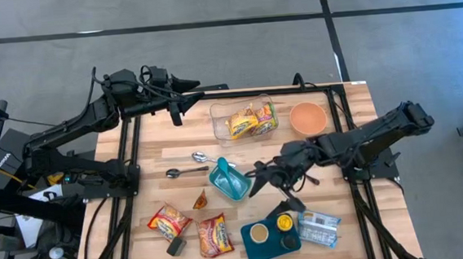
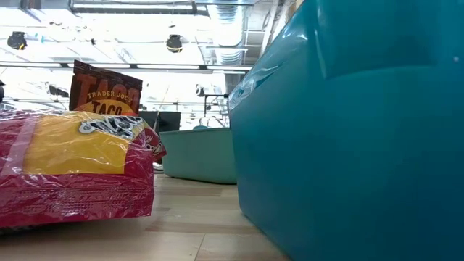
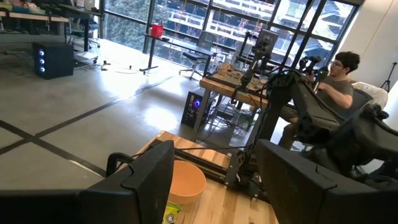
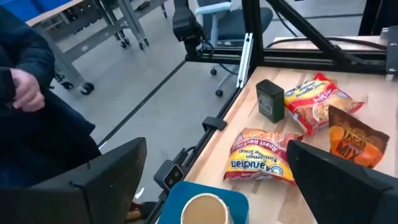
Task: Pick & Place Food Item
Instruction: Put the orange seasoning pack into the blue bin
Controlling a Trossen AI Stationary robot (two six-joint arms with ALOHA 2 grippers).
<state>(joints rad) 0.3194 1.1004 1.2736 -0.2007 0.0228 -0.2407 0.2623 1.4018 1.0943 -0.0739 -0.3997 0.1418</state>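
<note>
Ramen packets are lying in two places: two on the front-left of the table (image 1: 352, 105), one (image 1: 169, 221) beside the other (image 1: 214, 235), and more already sitting in the clear container (image 1: 244, 119) at the back. Going left to right, the left gripper (image 1: 179, 109) is hovering empty at the table's back-left edge, fingers parted, apparently waiting. The right gripper (image 1: 261, 176) is hanging over the middle, beside the teal bin (image 1: 229, 181), jaws spread wide and holding nothing. I judge the step to be the reach for the next packet, probably the yellow-and-red one (image 4: 264, 155) showing in the right wrist view. Next it is needing to travel toward the front-left, drop over that crinkly, shiny, soft-looking packet and close on it.
</note>
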